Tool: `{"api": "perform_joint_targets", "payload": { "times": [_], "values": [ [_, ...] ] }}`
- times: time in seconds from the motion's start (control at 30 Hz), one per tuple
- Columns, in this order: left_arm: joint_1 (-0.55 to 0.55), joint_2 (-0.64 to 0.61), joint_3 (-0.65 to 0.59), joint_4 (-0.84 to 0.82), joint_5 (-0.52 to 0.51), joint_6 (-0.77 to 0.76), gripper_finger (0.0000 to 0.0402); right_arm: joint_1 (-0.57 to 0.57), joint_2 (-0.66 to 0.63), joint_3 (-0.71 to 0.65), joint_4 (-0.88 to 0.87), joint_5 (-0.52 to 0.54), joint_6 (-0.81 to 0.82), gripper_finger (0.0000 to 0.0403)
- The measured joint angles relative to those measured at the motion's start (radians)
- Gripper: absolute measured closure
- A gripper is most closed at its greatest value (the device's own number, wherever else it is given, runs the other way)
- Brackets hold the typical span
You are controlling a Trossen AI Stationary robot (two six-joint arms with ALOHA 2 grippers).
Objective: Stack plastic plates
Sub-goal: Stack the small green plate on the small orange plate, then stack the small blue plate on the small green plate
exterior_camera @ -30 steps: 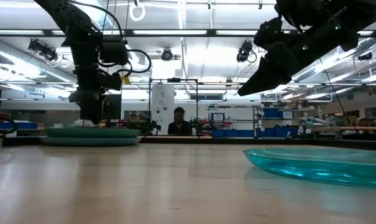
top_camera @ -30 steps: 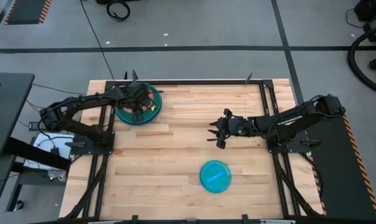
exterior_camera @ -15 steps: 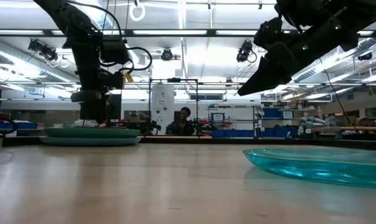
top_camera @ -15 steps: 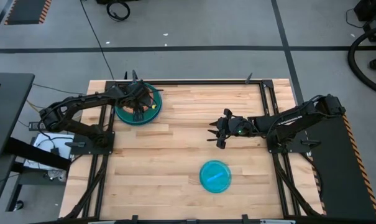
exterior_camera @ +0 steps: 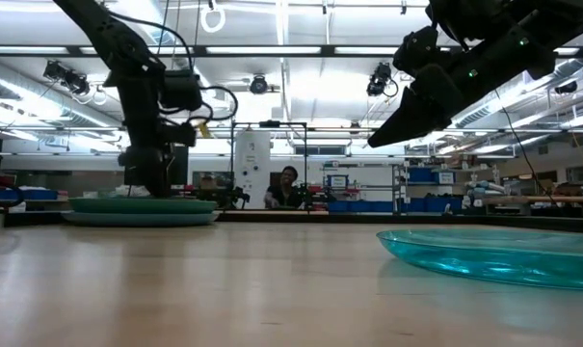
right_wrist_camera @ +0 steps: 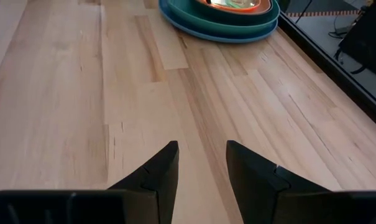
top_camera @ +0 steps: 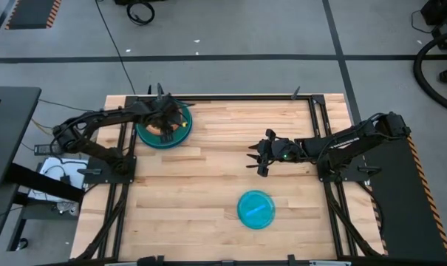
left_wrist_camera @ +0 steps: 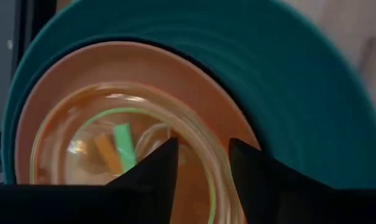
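Note:
A stack of plates (top_camera: 164,125) rests on the table's far left corner: a large teal plate (left_wrist_camera: 299,81) carries a tan plate (left_wrist_camera: 63,87), which carries small translucent plates (left_wrist_camera: 125,143) tinged orange and green. In the right wrist view a blue plate (right_wrist_camera: 175,17) shows at the bottom of the stack. My left gripper (left_wrist_camera: 203,144) hovers open just over the small plates (exterior_camera: 154,188). A light blue translucent plate (top_camera: 256,209) lies flat and alone toward the near edge (exterior_camera: 493,255). My right gripper (top_camera: 256,157) hangs open above the bare table's middle right (right_wrist_camera: 202,146).
A dark metal frame (top_camera: 312,111) runs along the table's far edge and both sides. Bare wood (top_camera: 208,177) stretches between the stack and the lone plate. Beyond the table, a person (exterior_camera: 288,188) sits far off in the room.
My left gripper has shifted a little over the stack toward the table's far edge, staying open. The plates have not moved, and my right arm has kept still. The person in the background has moved a bit.

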Motion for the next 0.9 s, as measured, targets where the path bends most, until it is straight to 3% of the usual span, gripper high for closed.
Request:
{"api": "perform_joint_targets", "payload": {
  "times": [0.2, 0.67, 0.77, 0.9],
  "values": [
    [-0.001, 0.045, 0.000, 0.022, -0.119, 0.045, 0.0260, -0.001, 0.000, 0.000, 0.002, 0.000, -0.003, 0.0258],
    [-0.069, 0.000, 0.032, -0.007, -0.111, 0.022, 0.0260, -0.002, 0.000, 0.000, 0.007, 0.000, 0.000, 0.0258],
    [-0.103, -0.016, 0.079, -0.028, -0.076, 0.001, 0.0260, -0.002, 0.000, 0.000, 0.007, 0.000, 0.003, 0.0258],
    [-0.174, -0.019, 0.135, -0.021, 0.059, -0.036, 0.0260, -0.002, 0.000, 0.000, -0.002, -0.007, 0.004, 0.0258]
  ]
}}
